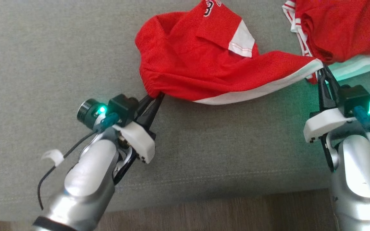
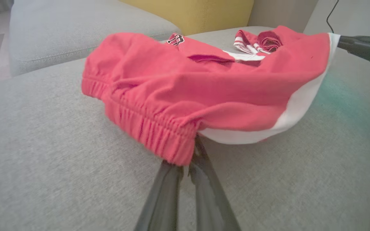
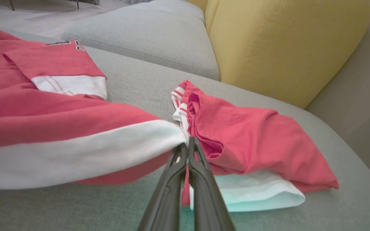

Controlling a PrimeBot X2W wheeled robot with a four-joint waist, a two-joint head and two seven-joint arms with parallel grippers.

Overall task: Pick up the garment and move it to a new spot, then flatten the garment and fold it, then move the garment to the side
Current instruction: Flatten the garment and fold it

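Note:
The garment [image 1: 204, 61] is a pair of red shorts with white trim and a number patch, stretched across the grey cushion. My left gripper [image 1: 155, 95] is shut on its elastic waistband corner [image 2: 175, 144] at the lower left. My right gripper [image 1: 322, 68] is shut on the white-trimmed hem corner [image 3: 172, 138] at the right. In the left wrist view the garment [image 2: 204, 86] hangs bunched between both grips, lifted off the cushion at its near edge. The right gripper's dark fingers [image 2: 365, 48] reach in from the right of that view.
A second red and white garment [image 1: 342, 29] lies crumpled at the far right, close behind my right gripper [image 3: 188, 141]. The grey sofa cushion [image 1: 59, 64] extends to the left. Its front edge and wooden floor [image 1: 220, 211] lie below. A yellow backrest [image 3: 284, 41] rises behind.

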